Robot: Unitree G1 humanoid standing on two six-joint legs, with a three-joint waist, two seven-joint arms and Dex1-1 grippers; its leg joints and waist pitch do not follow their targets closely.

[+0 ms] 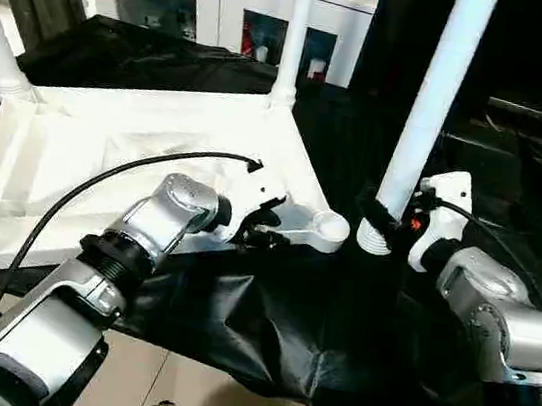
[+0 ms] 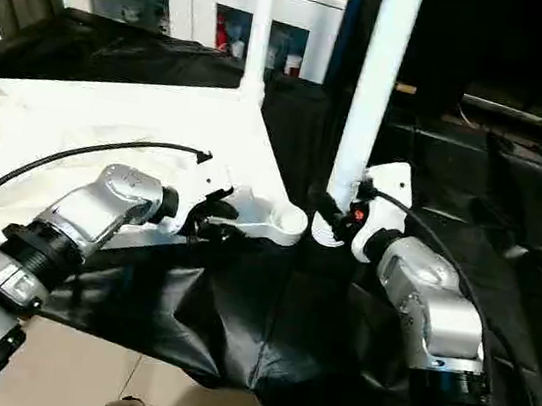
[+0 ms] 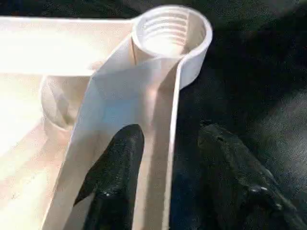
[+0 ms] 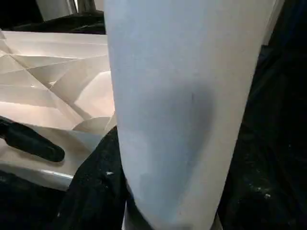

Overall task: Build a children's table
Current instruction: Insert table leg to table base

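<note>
White tabletop (image 1: 106, 155) lies underside-up on the black-draped desk, left tool (image 3: 165, 158) straddling its near-right rim; right tool (image 1: 395, 231), clamping the leg (image 1: 430, 114), should centre it upright over the threaded socket (image 1: 328, 228)

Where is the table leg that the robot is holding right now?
In the head views, the leg stands upright on the robot's right, its lower end in the right gripper, just beside the tabletop's empty corner socket.
</note>
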